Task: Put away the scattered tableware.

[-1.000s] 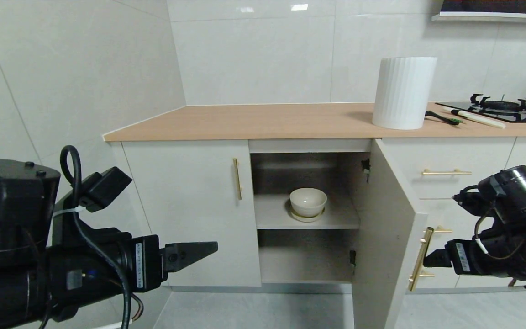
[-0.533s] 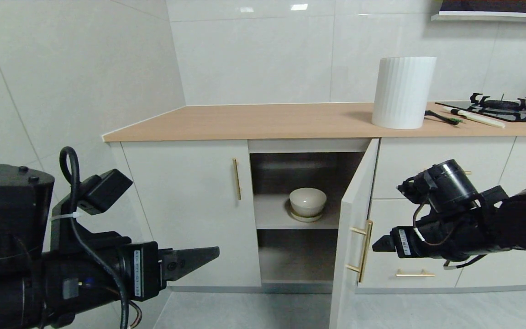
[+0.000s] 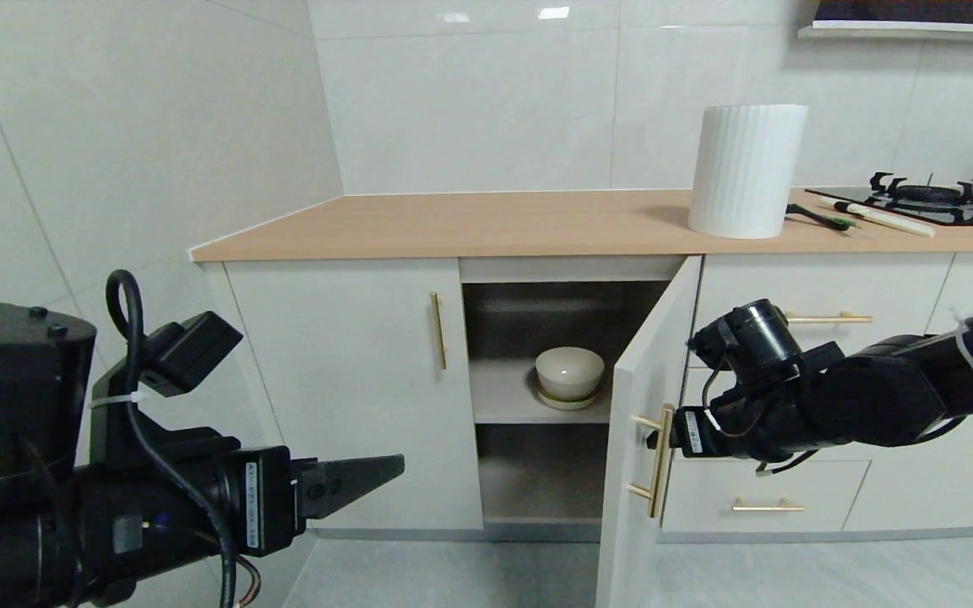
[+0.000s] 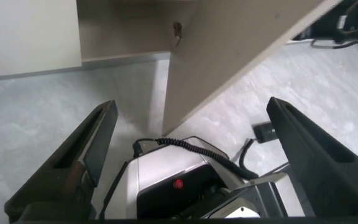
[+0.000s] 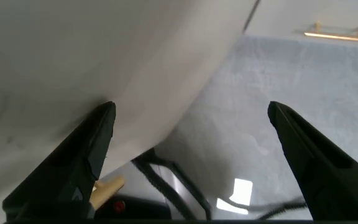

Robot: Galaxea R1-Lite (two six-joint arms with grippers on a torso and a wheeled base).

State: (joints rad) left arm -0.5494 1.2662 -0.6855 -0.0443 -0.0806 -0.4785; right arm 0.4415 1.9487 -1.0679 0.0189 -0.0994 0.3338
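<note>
A cream bowl (image 3: 569, 371) sits on a small plate (image 3: 567, 402) on the middle shelf of the open cabinet. The cabinet door (image 3: 643, 439) stands partly open, hinged at its right side. My right gripper (image 3: 654, 439) is at the door's outer face, by the gold handle (image 3: 657, 460). In the right wrist view the right gripper (image 5: 191, 162) is open, with the door (image 5: 104, 62) just ahead of its fingers and the handle (image 5: 107, 186) beside one of them. My left gripper (image 3: 368, 477) hangs low at the left, and the left wrist view has this gripper (image 4: 191, 162) open and holding nothing.
A tall white ribbed container (image 3: 747, 169) stands on the wooden countertop (image 3: 453, 224). Utensils (image 3: 875, 218) lie beside a gas hob (image 3: 930, 198) at the far right. Drawers with gold handles (image 3: 824, 319) are to the right of the cabinet, and the left door (image 3: 351, 388) is closed.
My right arm has moved left with the cabinet door, which has swung from wide open to about half closed. The left arm has stayed in place.
</note>
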